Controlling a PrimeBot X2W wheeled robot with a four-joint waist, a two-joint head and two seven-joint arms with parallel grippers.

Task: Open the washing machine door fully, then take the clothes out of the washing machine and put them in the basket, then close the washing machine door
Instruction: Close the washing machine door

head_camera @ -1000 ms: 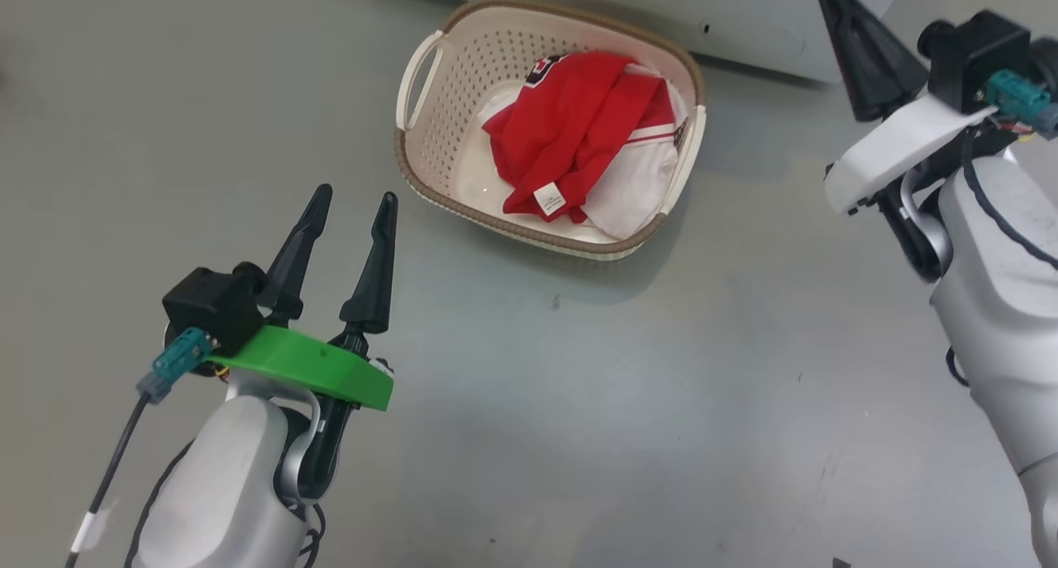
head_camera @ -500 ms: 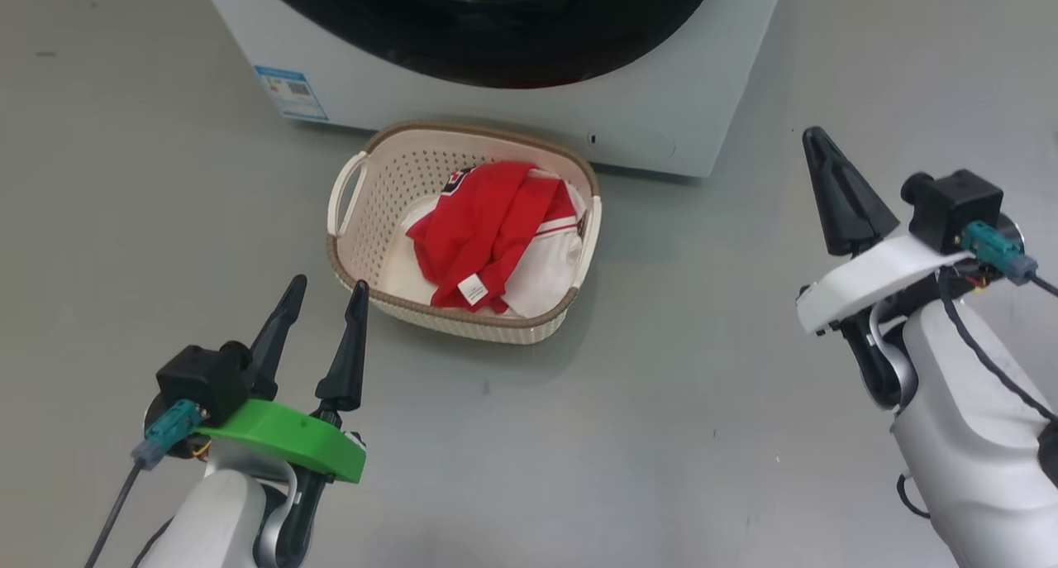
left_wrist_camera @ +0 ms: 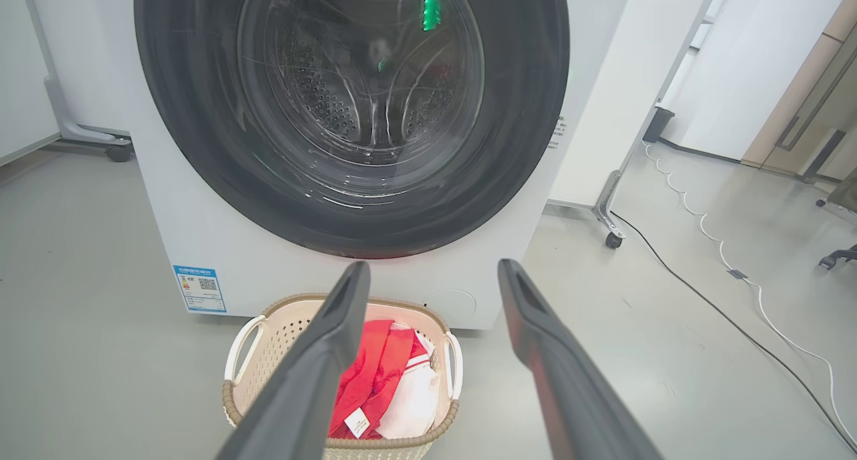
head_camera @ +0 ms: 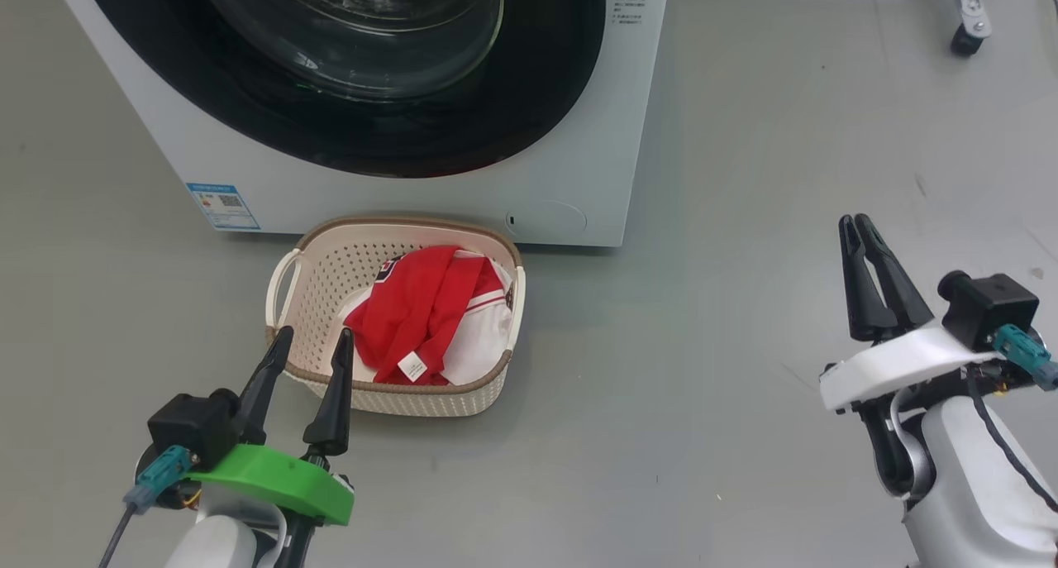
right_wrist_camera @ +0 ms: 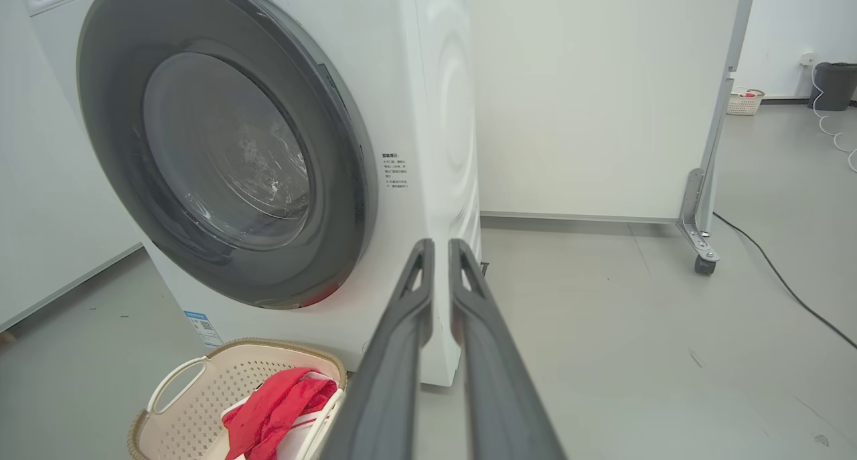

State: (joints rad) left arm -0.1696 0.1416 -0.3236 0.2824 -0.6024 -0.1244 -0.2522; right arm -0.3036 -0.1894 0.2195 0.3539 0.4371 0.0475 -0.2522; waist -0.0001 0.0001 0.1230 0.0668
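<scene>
My left gripper (head_camera: 314, 332) hangs spread and empty, my right gripper (head_camera: 853, 219) pinched together on nothing. At the left's twelve o'clock sits the basket (head_camera: 413, 219) holding the red clothes (head_camera: 413, 312). Beyond it the washing machine door (head_camera: 537, 97) looks flush, so I'd confirm the latch with a gentle press.

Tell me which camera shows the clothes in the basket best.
The head view: it looks down into the basket, so the clothes lie in plain sight. The left wrist view sees the clothes side-on, partly behind the left pincer. The right wrist view catches the clothes at its bottom edge, cut off.
</scene>
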